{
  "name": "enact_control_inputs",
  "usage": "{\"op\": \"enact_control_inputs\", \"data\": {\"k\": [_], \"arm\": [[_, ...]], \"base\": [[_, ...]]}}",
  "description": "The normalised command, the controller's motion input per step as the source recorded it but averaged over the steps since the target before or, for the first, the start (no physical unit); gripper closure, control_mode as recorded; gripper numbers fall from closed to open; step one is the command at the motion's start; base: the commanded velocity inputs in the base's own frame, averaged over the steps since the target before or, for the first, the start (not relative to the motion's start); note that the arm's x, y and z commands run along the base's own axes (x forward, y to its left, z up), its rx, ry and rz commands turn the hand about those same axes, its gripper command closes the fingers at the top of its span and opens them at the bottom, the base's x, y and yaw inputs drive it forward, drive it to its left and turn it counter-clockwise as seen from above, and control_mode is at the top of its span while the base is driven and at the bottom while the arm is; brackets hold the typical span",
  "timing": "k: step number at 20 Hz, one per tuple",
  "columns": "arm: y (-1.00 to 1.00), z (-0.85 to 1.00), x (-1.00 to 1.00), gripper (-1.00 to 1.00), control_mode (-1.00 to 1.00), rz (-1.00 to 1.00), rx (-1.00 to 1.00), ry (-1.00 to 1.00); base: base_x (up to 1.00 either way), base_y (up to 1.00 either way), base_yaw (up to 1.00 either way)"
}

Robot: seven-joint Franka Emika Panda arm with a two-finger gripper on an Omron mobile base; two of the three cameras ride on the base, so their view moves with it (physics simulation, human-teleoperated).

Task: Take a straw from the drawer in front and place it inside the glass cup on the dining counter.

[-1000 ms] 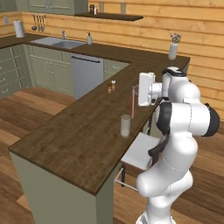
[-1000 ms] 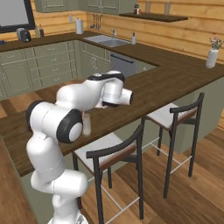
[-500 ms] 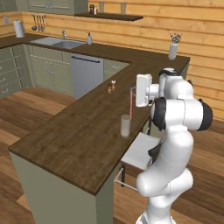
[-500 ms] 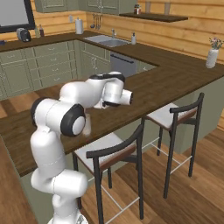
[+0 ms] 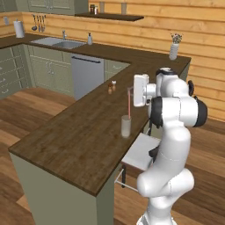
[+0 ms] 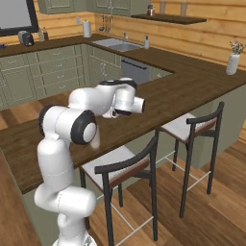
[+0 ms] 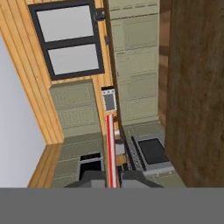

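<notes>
The hand is clamped on the top of the straw, which hangs upright with its lower end just over the glass cup near the worktop's stool-side edge, so the drop is straight down

Upright pink straw above glass cup

Straw reddish-pink, bright red in the hand view. Cup translucent whitish. Tabletop dark-brown wood planks on olive-green base. Vase white. Stool seats pale grey, frames dark. Walls light wood planks. Cabinets grey-green.
</notes>
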Motion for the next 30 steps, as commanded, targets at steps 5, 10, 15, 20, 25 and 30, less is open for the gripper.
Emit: {"op": "enact_control_inputs", "data": {"k": [5, 10, 15, 20, 25, 30], "arm": [[0.00, -0.23, 0.00, 1.00, -1.00, 0.02, -0.03, -0.07], [0.11, -0.23, 0.00, 1.00, -1.00, 0.03, -0.04, -0.08], [0.06, -0.05, 0.15, 1.00, -1.00, 0.04, -0.01, -0.08], [0.00, 0.00, 0.22, 1.00, -1.00, 0.05, 0.00, -0.14], [0.00, 0.00, 0.00, 1.00, -1.00, 0.05, 0.00, -0.19], [0.00, 0.00, -0.02, -1.00, -1.00, 0.06, 0.00, -0.23]], "base": [[0.00, 0.00, 0.00], [0.00, 0.00, 0.00], [0.00, 0.00, 0.00], [0.00, 0.00, 0.00], [0.00, 0.00, 0.00], [0.00, 0.00, 0.00]]}}
